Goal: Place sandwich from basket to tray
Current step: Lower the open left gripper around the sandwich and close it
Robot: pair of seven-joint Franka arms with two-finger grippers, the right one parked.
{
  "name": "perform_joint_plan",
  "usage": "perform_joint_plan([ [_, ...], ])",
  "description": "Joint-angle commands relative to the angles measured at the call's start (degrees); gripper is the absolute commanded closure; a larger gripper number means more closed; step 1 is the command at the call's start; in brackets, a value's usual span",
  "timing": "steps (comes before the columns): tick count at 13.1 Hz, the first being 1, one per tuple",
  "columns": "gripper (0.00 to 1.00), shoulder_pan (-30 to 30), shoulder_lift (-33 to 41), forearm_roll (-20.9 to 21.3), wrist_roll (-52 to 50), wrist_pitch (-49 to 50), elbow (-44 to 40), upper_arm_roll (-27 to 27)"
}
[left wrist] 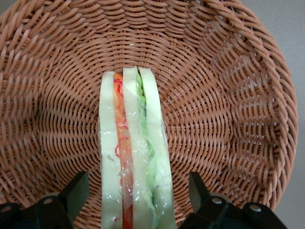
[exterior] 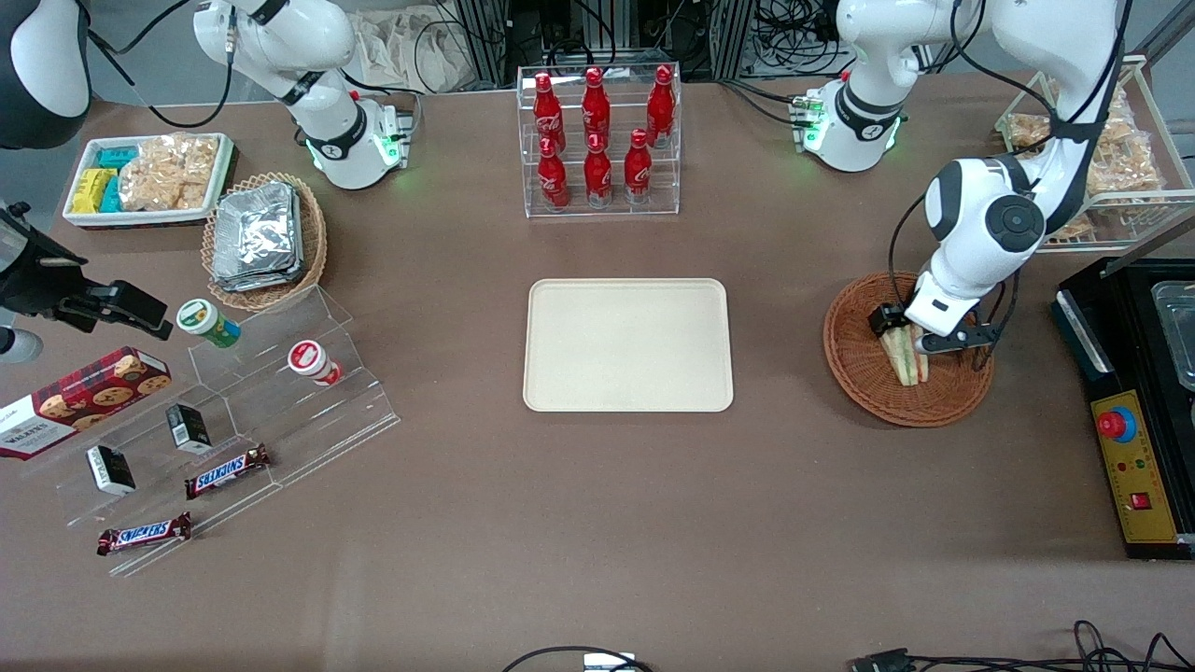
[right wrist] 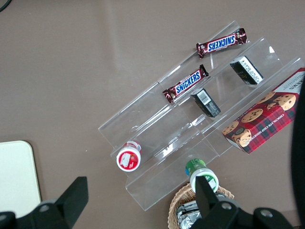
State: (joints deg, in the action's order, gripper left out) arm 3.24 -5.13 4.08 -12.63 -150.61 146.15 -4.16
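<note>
The flat cream-beige rectangular tray (exterior: 627, 344), well apart from the pincer (exterior: 910, 338), is not yet loaded, the round reddish-brown wicker basket (exterior: 854, 359) is entered, and the triangular white-bread sandwich (left wrist: 133, 152) is straddled, ungripped, between wide-spread fingers.

The gripper (exterior: 920, 338) sits low inside the basket (exterior: 854, 359), its fingers (left wrist: 74, 195) spread wide, with open gaps on either side of the sandwich (left wrist: 133, 157). Bare tablecloth (exterior: 775, 345) runs between the basket and the tray (exterior: 627, 343). A bottle rack (exterior: 599, 140) stands farther from the camera than the tray.
</note>
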Motion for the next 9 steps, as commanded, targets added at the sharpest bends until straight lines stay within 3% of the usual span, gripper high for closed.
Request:
perform_joint_plan([
  [1,0.99,0.37,0.47,0.75,0.67,-1.53,0.71,-0.23],
  [9,1.0,0.37,3.62,0.67,0.67,2.75,-0.34,-0.23],
])
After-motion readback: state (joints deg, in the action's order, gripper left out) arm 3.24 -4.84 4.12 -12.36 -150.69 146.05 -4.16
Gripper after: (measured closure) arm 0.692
